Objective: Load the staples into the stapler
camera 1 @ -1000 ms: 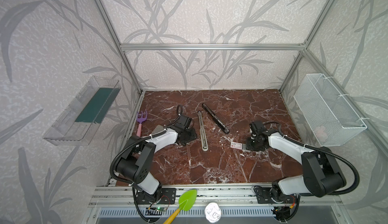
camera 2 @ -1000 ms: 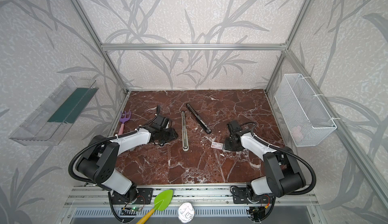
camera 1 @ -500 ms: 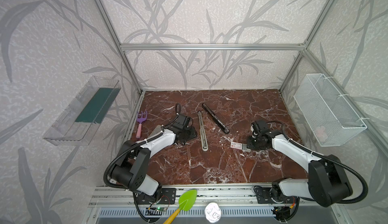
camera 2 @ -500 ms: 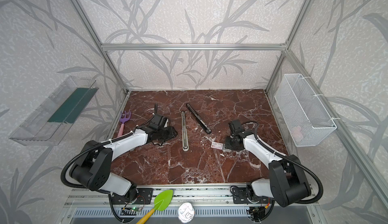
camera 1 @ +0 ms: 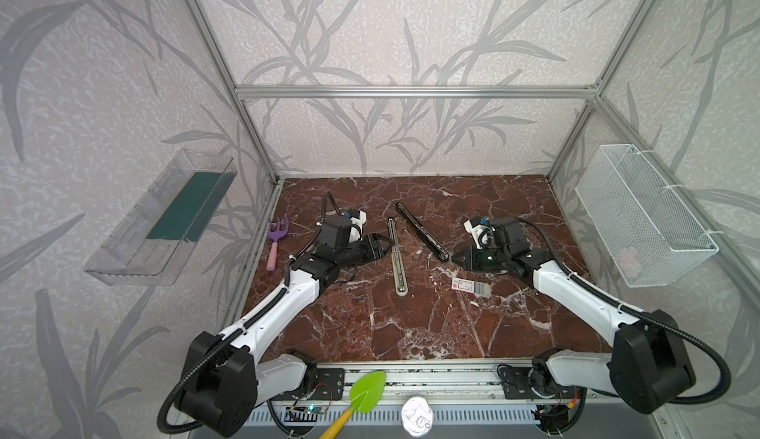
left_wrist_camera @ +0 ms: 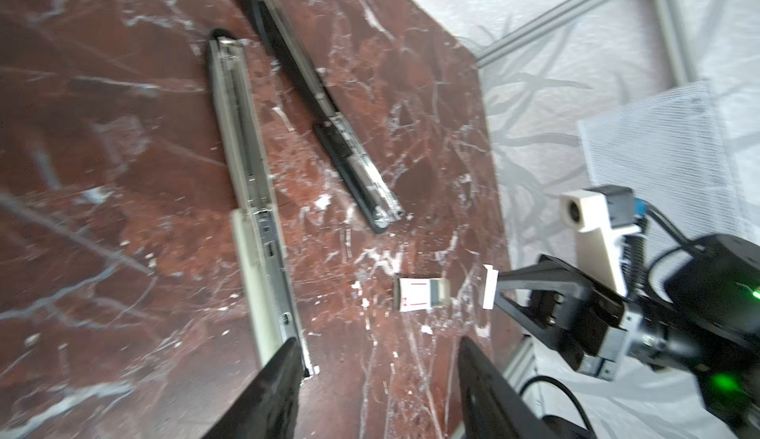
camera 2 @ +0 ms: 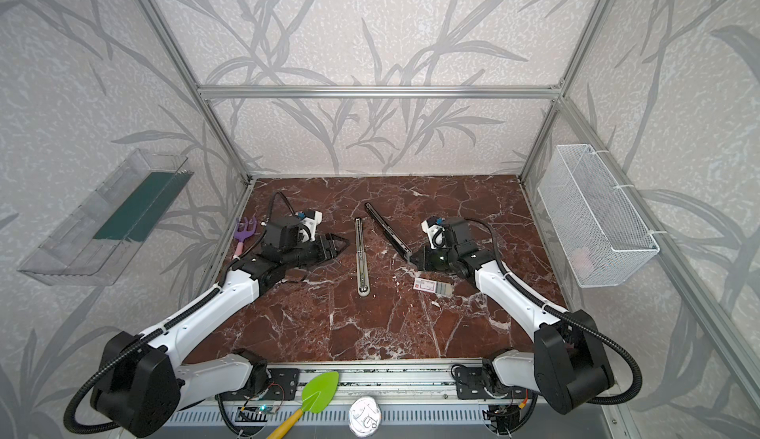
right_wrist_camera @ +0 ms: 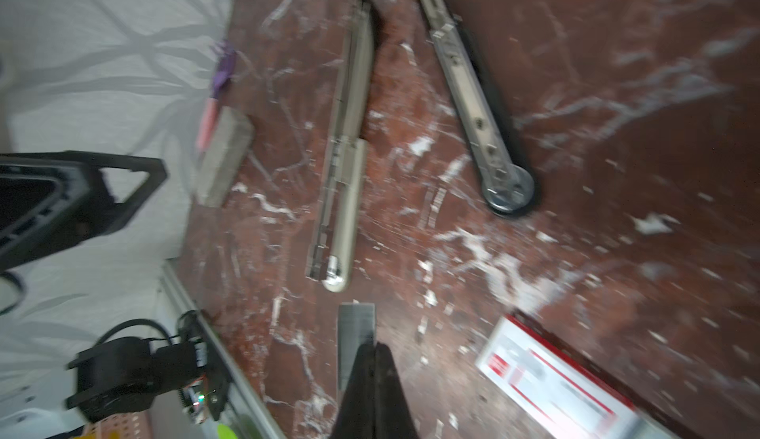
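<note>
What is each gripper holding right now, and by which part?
The right gripper is shut on a grey staple strip, pinched roughly mid-length at the fingertips. The left gripper is open and holds nothing.

I see a red-brown worktop (camera 1: 370,326) veined white, and walls (camera 1: 411,25) pale with grey leaves. The stapler (camera 1: 420,231) is black with a silver rail; staples (right_wrist_camera: 356,326) grey, their box (camera 1: 462,284) white and red. At left, a purple rake (camera 1: 273,243), pink-handled; along the bottom edge, a lime-green shovel (camera 1: 366,389).

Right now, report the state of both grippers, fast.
Left gripper: jaws open, holding nothing.
Right gripper: jaws shut on a grey strip of staples.
</note>
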Tool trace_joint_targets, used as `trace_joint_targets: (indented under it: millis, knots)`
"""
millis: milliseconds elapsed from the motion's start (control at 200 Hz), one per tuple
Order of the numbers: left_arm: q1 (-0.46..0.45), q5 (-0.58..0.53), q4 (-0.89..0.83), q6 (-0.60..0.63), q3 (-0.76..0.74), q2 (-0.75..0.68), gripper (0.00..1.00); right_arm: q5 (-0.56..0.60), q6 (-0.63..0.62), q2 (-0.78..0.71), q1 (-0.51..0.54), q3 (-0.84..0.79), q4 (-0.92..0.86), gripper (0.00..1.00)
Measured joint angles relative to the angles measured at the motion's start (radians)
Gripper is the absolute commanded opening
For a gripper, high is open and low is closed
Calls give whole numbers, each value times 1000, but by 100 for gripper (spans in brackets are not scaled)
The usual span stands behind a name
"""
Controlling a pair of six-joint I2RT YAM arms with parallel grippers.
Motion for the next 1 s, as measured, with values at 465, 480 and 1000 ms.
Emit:
trace_joint_targets:
  millis: [465, 480, 1000]
  knots:
    - [59, 393, 683, -359, -166, -33, 57, -427, 377, 140, 58, 6, 738, 0]
    - [59, 397, 699, -370, -168, -32, 57, -434, 393, 145, 59, 6, 757, 0]
    - [2, 449, 880, -462, -169, 11, 49, -572, 705, 301, 136, 41, 1212, 0]
